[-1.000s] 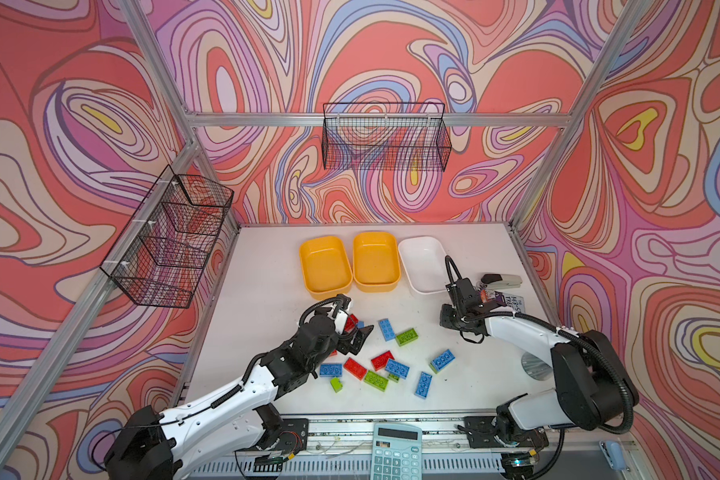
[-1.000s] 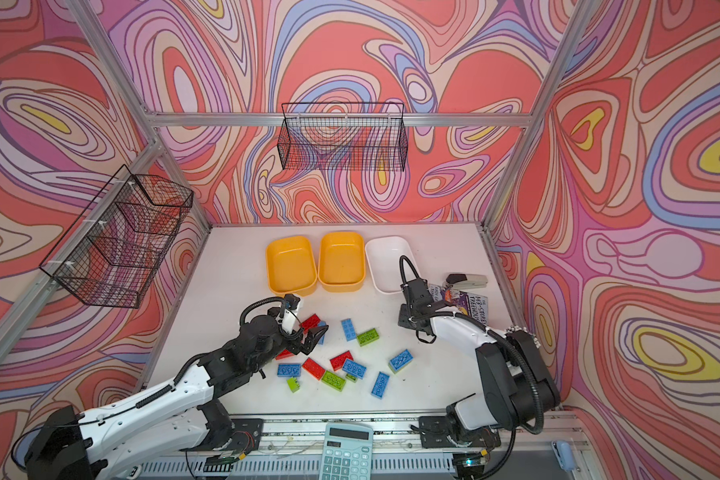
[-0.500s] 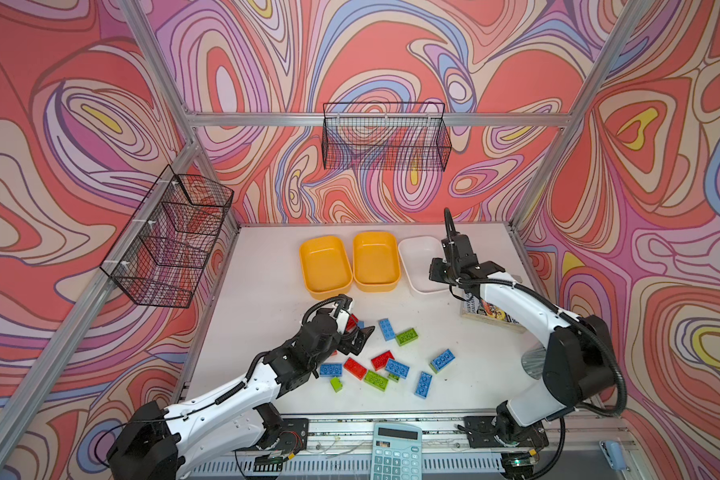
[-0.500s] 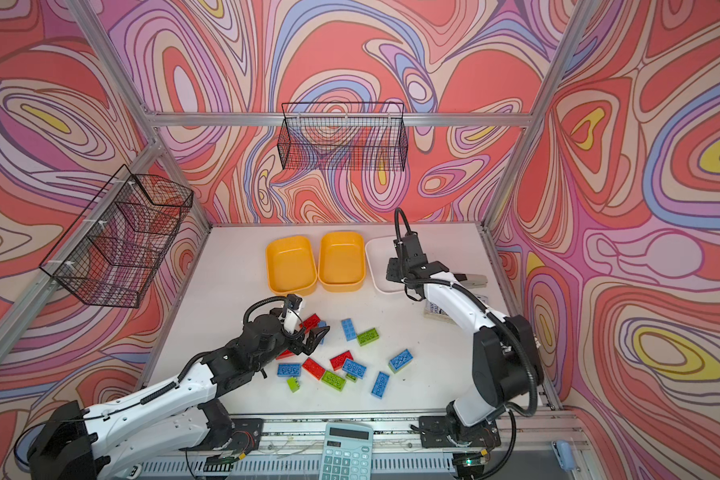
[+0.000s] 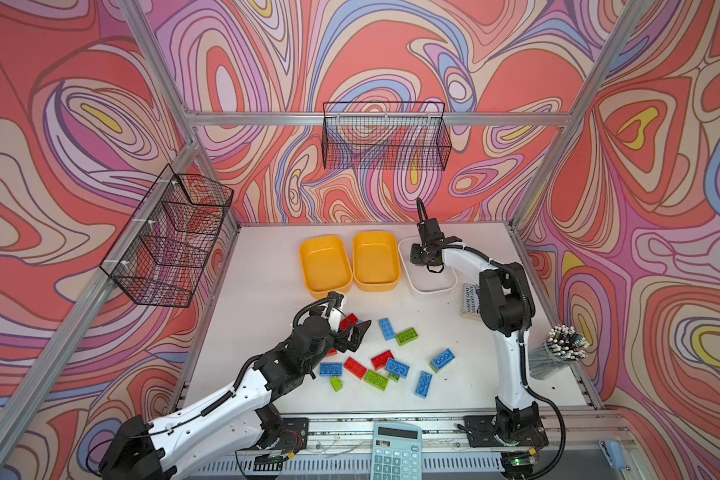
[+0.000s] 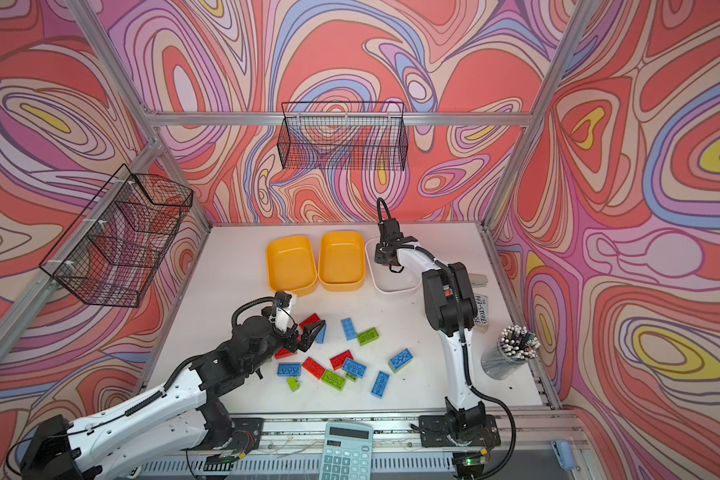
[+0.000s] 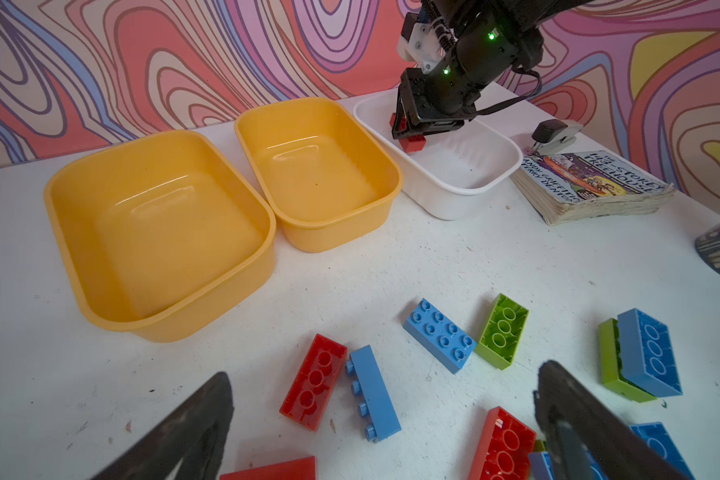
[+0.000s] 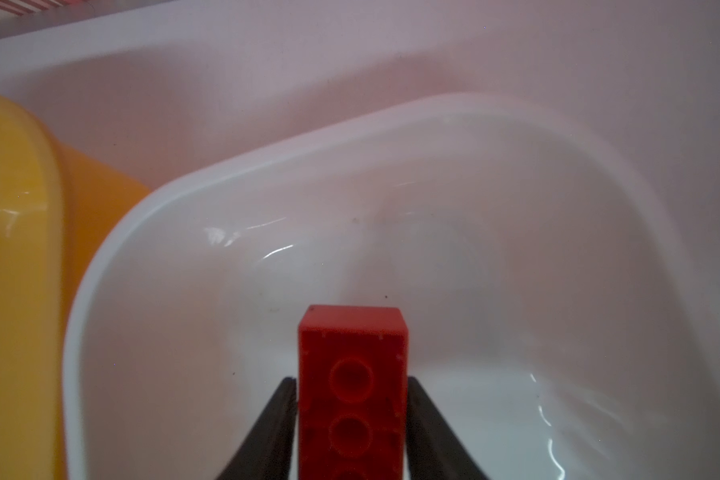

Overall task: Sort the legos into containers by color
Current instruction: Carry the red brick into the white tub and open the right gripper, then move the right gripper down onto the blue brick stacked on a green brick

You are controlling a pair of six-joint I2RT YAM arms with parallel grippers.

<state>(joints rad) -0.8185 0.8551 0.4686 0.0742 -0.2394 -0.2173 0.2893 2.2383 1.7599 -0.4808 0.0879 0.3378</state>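
Over the tub: right gripper (image 7: 408,134) clamps a red brick (image 8: 352,345) low above the white tub (image 8: 267,160).
Bare tub floor lies ahead of its fingertips, the rim curving round beyond. A yellow tub (image 8: 13,249) sits just beside that rim. Well apart, the left gripper (image 7: 385,374) gapes wide and holds nothing, with loose legos (image 7: 439,334) beneath and ahead.

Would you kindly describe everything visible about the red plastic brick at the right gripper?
The red plastic brick is small, glossy and rectangular, its hollow underside with round tubes facing the wrist camera. It appears pinched along both long sides between the black fingers of the right gripper, pointing down into the white plastic tub; nothing else visibly touches it.
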